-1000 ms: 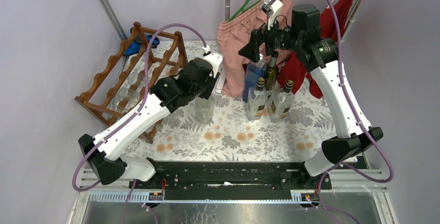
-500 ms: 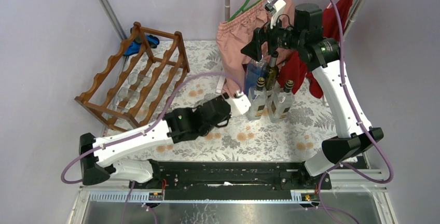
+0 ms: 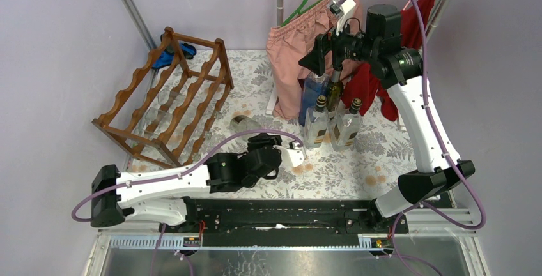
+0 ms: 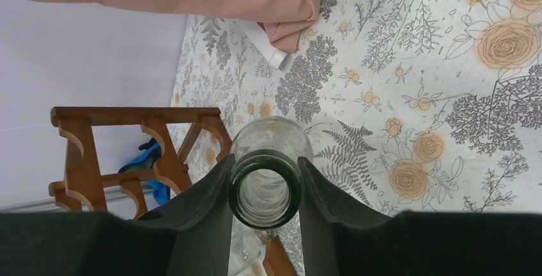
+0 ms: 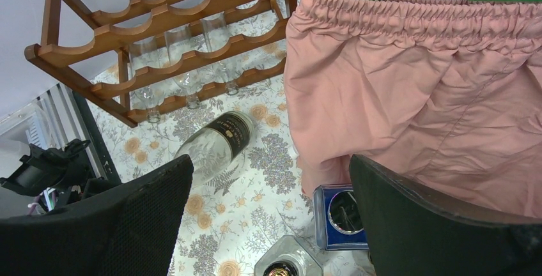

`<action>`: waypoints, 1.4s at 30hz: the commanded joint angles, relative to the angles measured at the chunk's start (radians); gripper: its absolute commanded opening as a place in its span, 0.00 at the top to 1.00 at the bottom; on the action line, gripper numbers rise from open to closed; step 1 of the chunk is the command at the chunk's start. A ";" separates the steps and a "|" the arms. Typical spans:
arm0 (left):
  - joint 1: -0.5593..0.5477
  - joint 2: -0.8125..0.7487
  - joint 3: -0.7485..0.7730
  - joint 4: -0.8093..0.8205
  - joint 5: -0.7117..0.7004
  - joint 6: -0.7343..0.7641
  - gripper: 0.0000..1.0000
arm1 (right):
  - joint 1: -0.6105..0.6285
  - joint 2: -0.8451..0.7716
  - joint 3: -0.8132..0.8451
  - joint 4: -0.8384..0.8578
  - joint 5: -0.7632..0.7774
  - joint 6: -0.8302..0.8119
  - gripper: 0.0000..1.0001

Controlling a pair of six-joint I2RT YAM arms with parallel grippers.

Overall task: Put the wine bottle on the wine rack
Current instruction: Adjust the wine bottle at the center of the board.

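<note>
The wine bottle (image 3: pixel 243 122) is clear glass with a dark label and a green-rimmed mouth (image 4: pixel 265 190). It lies tipped on its side, low over the floral cloth, its base pointing toward the wine rack (image 3: pixel 167 100). My left gripper (image 3: pixel 254 139) is shut on its neck, with a black finger on each side of the rim (image 4: pixel 265 161). The right wrist view shows the bottle (image 5: pixel 217 145) just short of the reddish-brown rack (image 5: pixel 166 46), which holds clear bottles in its lower tier. My right gripper (image 3: pixel 323 59) hangs open, high above the standing bottles, with nothing between its fingers (image 5: pixel 270 161).
A group of upright bottles (image 3: pixel 332 126) stands at centre right, among them a blue one (image 5: pixel 342 215) and a clear square one (image 5: pixel 287 266). Pink shorts (image 3: pixel 300 39) on a green hanger and a red garment (image 3: pixel 409 27) hang behind them. A blue object (image 3: pixel 172 52) lies behind the rack.
My left arm has dropped low and drawn back toward the near edge. The bottle it holds went from upright to lying on its side. The right arm barely moved.
</note>
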 commanded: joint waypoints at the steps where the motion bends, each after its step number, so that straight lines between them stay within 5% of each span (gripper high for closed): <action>1: -0.005 0.002 0.044 0.081 -0.027 0.132 1.00 | -0.006 -0.037 0.000 0.043 -0.029 0.012 0.00; 12: 0.103 0.051 0.154 0.071 0.021 0.342 1.00 | -0.007 -0.042 -0.005 0.051 -0.040 0.023 0.00; 42: 0.349 0.163 0.227 0.124 -0.007 0.466 1.00 | -0.008 -0.058 -0.015 0.048 -0.035 0.017 0.00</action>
